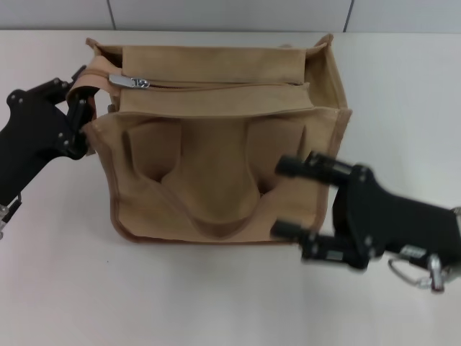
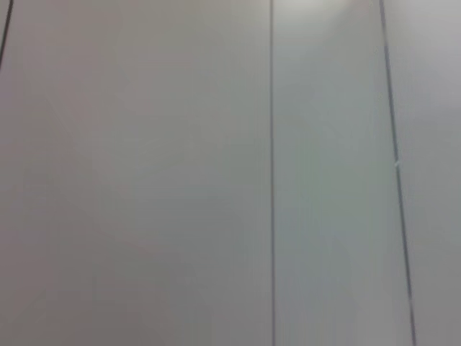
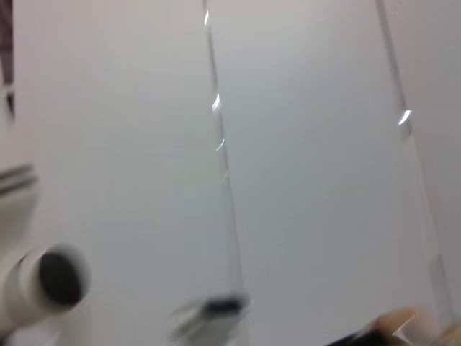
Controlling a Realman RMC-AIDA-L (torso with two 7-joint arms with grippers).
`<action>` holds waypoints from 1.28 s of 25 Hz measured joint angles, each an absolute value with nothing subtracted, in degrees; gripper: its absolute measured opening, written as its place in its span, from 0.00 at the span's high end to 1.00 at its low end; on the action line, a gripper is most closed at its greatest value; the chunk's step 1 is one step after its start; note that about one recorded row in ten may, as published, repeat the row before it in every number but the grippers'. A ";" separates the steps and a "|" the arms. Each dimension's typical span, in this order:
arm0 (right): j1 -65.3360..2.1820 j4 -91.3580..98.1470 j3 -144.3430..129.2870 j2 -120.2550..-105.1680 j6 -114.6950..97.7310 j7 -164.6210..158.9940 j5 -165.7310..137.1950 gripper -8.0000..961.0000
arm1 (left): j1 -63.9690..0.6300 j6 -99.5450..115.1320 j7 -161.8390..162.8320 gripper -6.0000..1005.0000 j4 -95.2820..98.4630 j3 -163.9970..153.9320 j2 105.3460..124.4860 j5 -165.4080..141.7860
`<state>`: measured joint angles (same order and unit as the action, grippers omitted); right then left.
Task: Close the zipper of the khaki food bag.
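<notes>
No readable text, label or number — anywhere in view.

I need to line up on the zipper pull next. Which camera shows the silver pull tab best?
The head view. It shows the pull tab at the zipper's left end on the khaki food bag, close to the left gripper. The left wrist view shows only pale panels; the right wrist view shows pale panels and a tan sliver, no tab.

White table (image 1: 216, 295) below a pale panelled wall (image 1: 230, 14) with thin vertical seams (image 2: 272, 173).
</notes>
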<state>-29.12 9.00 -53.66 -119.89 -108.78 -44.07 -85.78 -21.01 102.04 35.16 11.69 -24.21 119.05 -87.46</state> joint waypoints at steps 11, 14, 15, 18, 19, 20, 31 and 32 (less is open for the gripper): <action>-34.73 5.66 -53.64 -119.88 -104.11 -47.28 -78.38 0.18 | -23.32 104.46 34.57 0.96 8.30 -24.16 119.10 -85.98; -36.78 6.93 -53.63 -119.71 -103.52 -59.61 -78.35 0.18 | -23.10 104.47 34.64 0.96 8.28 -24.09 119.07 -85.75; -37.16 7.93 -53.63 -119.62 -103.38 -65.16 -78.35 0.18 | -23.08 104.47 34.81 0.96 8.28 -24.08 119.05 -85.73; -37.68 13.58 -53.78 -119.36 -102.23 -85.78 -78.35 0.18 | -23.15 104.42 35.15 0.96 8.28 -24.08 119.03 -85.67; -37.77 16.05 -53.91 -119.35 -101.23 -92.49 -78.41 0.18 | -23.21 104.34 35.15 0.96 8.28 -24.09 119.04 -85.67; -38.28 20.18 -54.37 -119.33 -98.68 -101.25 -78.92 0.18 | -23.31 104.23 35.10 0.96 8.28 -24.13 119.06 -85.67; -46.58 22.69 -56.53 -118.86 -93.64 -130.73 -82.16 0.18 | -24.13 104.34 35.30 0.95 8.12 -24.47 119.18 -85.68; -47.12 22.70 -56.53 -118.73 -93.64 -133.87 -82.19 0.18 | -24.21 104.35 35.33 0.95 7.97 -24.48 119.18 -85.69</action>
<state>-47.12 22.70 -56.53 -118.73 -93.64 -133.87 -82.19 -24.21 104.35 35.33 7.97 -24.48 119.18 -85.69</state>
